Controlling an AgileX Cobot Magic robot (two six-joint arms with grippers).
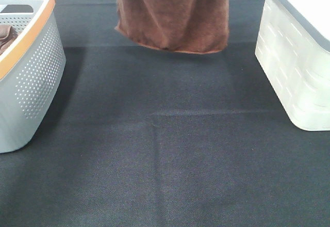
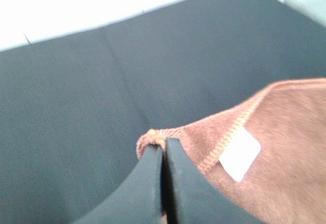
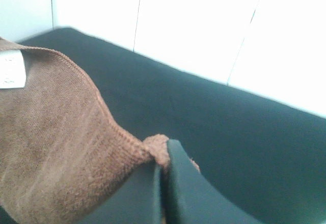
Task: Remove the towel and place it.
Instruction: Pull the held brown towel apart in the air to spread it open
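The reddish-brown towel [image 1: 172, 15] hangs spread out above the far middle of the black table, its top out of the exterior high view. Neither gripper shows in that view. In the left wrist view my left gripper [image 2: 164, 150] is shut on one towel [image 2: 275, 152] corner, close to the small white tag [image 2: 239, 154]. In the right wrist view my right gripper [image 3: 163, 158] is shut on another corner of the towel [image 3: 56, 142], whose hem runs up to the pinched tip.
A grey basket [image 1: 31, 77] with an orange rim stands at the left, a darker brown cloth [image 1: 6, 36] inside it. A white lidded bin [image 1: 299, 57] stands at the right. Black cloth [image 1: 165, 160] covers the table between them.
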